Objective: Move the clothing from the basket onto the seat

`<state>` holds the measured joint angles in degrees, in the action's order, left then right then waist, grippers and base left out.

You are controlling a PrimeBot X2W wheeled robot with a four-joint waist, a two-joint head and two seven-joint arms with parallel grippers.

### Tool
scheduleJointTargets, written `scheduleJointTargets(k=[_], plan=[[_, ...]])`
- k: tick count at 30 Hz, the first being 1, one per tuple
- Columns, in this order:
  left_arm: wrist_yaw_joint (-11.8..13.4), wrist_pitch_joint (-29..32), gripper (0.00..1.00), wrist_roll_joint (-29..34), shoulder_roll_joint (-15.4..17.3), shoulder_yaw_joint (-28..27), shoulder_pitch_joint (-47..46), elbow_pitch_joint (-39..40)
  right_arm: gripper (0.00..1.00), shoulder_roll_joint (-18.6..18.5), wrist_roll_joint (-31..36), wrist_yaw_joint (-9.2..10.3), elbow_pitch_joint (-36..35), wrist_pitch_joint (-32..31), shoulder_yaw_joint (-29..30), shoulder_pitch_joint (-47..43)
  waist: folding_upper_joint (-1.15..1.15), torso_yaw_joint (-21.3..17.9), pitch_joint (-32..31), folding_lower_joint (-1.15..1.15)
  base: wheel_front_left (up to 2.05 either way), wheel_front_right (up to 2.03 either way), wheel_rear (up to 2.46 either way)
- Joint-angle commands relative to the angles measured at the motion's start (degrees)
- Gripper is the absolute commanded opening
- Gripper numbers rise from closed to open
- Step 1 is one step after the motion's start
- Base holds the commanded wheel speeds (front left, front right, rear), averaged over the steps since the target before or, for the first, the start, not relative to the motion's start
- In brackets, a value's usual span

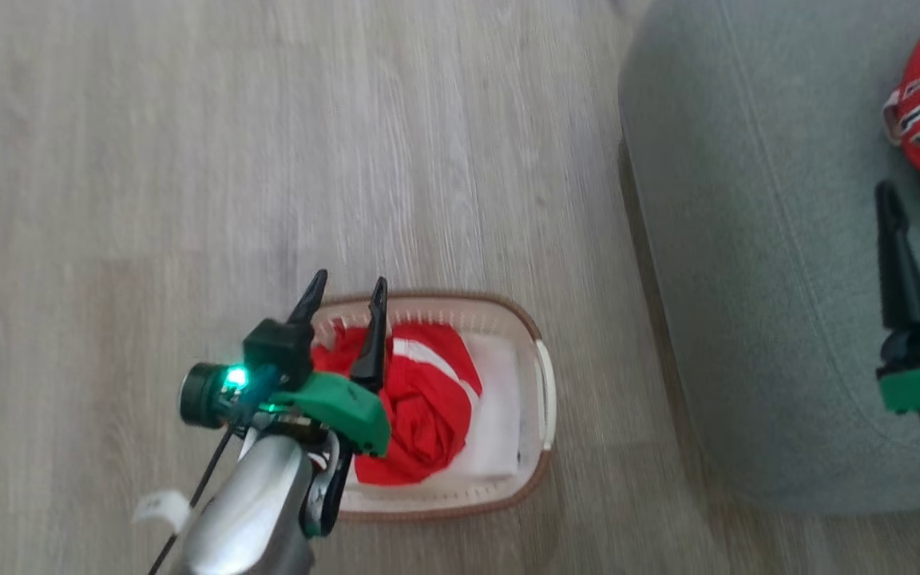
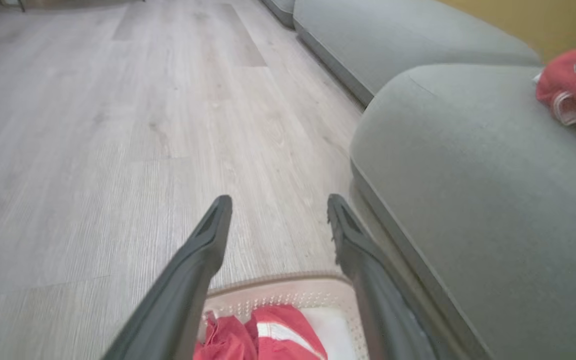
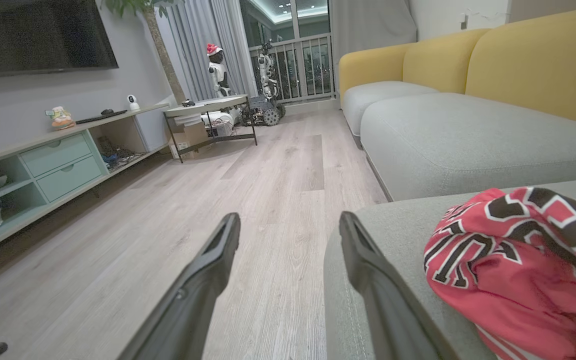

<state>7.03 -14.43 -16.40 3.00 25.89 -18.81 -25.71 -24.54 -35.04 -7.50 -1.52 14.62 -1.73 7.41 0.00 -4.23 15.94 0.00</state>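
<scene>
red white-striped clothing (image 1: 428, 399); cream brown-rimmed basket (image 1: 544, 375); grey-green seat (image 1: 747, 279); red jersey (image 3: 518, 250), black-white lettering.

Living room of a home: a sofa (image 3: 543, 60) with yellow backs and a grey seat (image 3: 398, 220) faces a wall-mounted television (image 3: 38, 35) above a low cabinet (image 3: 58, 160) with mint-green drawers, across a pale wood-plank floor (image 3: 278, 200). Long curtains (image 3: 218, 30) frame a glazed balcony door (image 3: 308, 50) at the far end, where a small desk (image 3: 208, 106) and white robot figures (image 3: 216, 70) stand. A laundry basket (image 1: 541, 383) of red clothing (image 1: 428, 399) sits on the floor beside the sofa.
</scene>
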Motion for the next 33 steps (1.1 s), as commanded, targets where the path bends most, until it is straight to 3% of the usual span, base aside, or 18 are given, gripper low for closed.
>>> scheduleJointTargets(k=[1,18,33], plan=[[-0.04,-0.35,1.00,-0.29,0.02,-1.06,-2.31,0.33,1.00,-2.17,-0.37,0.01,-2.02,0.38,-0.18,1.51,0.00,-1.28,2.84,0.00,0.00,0.00,0.00],[-2.73,2.30,1.00,-17.53,-0.12,11.42,-16.86,-28.93,1.00,-5.31,-3.69,0.01,-4.91,0.38,0.57,9.56,0.00,-5.59,16.38,0.00,0.00,0.00,0.00],[-0.45,5.21,1.00,-27.66,-0.12,18.93,-27.70,-40.97,1.00,-5.40,-4.99,0.01,-9.77,0.38,3.73,16.24,0.00,-9.69,29.39,0.00,0.00,0.00,0.00]])
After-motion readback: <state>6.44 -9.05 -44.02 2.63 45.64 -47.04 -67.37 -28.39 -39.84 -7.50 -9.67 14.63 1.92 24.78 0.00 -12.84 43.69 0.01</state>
